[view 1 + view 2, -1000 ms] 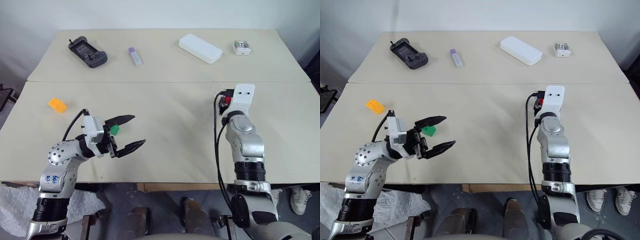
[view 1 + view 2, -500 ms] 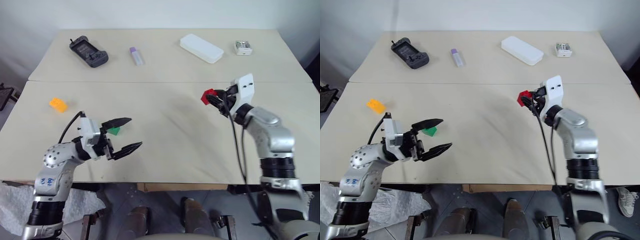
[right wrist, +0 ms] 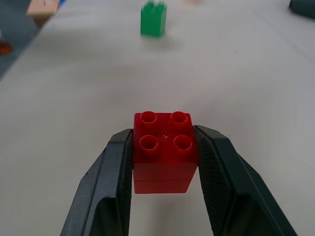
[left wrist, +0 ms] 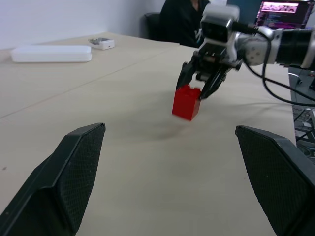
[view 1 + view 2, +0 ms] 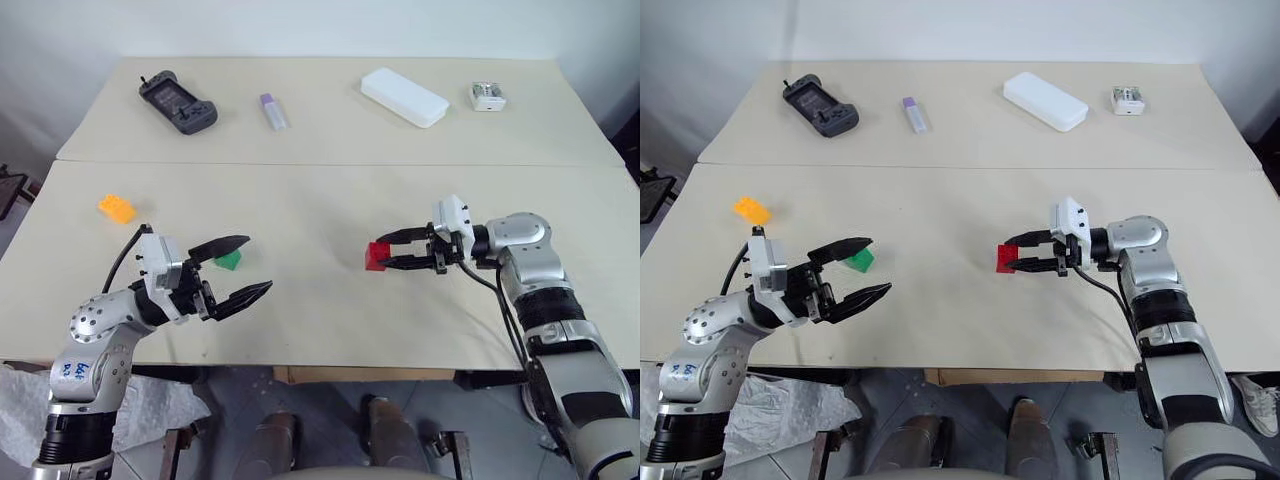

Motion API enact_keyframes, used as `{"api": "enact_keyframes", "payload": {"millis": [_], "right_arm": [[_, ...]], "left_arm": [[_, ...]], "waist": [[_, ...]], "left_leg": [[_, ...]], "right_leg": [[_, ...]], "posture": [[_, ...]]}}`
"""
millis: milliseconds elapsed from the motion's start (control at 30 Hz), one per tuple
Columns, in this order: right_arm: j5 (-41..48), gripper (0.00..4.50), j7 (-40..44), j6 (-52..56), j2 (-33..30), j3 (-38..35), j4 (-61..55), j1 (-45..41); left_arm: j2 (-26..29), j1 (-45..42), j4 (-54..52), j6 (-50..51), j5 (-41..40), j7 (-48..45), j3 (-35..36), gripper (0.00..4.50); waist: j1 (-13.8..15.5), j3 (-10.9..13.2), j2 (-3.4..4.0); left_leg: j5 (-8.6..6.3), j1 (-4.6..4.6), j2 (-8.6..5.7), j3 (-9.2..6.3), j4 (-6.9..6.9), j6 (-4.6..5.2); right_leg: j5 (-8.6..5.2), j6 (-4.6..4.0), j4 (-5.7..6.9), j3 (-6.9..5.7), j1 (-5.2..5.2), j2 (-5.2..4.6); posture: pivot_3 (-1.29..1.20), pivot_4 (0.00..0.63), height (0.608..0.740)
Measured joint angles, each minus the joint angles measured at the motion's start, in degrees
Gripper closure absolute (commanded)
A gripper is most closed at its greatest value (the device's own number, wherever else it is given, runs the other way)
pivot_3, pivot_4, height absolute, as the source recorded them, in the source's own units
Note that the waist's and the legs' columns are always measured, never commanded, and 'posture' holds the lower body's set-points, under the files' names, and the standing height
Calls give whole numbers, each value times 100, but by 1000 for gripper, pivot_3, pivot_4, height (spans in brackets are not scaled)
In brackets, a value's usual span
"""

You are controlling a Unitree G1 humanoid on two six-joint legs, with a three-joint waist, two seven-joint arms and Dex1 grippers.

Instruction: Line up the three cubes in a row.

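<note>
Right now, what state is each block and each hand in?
Red block: gripped by the right hand, studs up, low over the table.
Green block: loose on the table, near the left hand, not touched.
Orange block: loose on the table, off to the left, apart from the others.
Left hand: open, holding nothing.
Right hand: shut on the red block.

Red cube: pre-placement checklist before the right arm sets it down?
1. Red cube clamped in right end effector: ok.
2. Cube upright, studs up: ok.
3. Cube touching the table: no.
4. Green cube standing free as row anchor: ok.
5. Left end effector open, holding nothing: ok.
6. Orange-yellow cube in the row: not ok, off to the left.
</note>
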Motion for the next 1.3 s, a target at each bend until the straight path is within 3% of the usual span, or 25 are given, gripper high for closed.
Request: {"api": "enact_keyframes", "payload": {"millis": [200, 400, 700, 833, 1067, 1300], "right_arm": [[-211, 3052, 69, -466, 11, 32, 911, -378], [-161, 3052, 87, -833, -78, 359, 1124, -515], [412, 101, 86, -583, -213, 322, 964, -520], [1013, 41, 82, -167, -683, -96, -125, -115], [1813, 41, -204, 559, -586, -818, -2276, 1575], [2318, 41, -710, 1497, -449, -1100, -3963, 2937]], "left_arm": [[99, 169, -92, 10, 0, 3, 167, 0], [137, 199, -123, 10, 0, -4, 286, 0], [141, 464, 21, -69, 163, 140, 420, 0], [149, 1112, 180, -177, 180, 278, 1054, 0], [-110, 2163, 760, -391, 73, 656, 2383, 0], [-255, 2559, 1447, -587, 73, 665, 2761, 0]], "waist": [[-11, 1, 2], [-2, 0, 2], [-7, 6, 12], [18, 8, 14], [26, 8, 14], [167, 7, 12]], "left_leg": [[-8, 1, 29, 1, 0, -19], [-8, 2, 29, 0, 2, -19], [-8, 0, 29, 1, 1, -20], [-13, -3, 32, -4, -1, -22], [-19, -2, 33, -2, -1, -19], [-25, 5, 33, 2, 14, -14]], "right_leg": [[2, -7, -10, 1, -1, 32], [3, -9, -10, 1, 2, 32], [3, -10, -10, 3, -2, 32], [1, -14, -14, -1, -2, 33], [1, -14, -19, 0, 2, 32], [1, -15, -32, 4, 10, 30]], "posture": [[0, 150, 740], [0, 150, 740], [0, 150, 740], [0, 150, 740], [0, 150, 740], [0, 150, 740]]}}
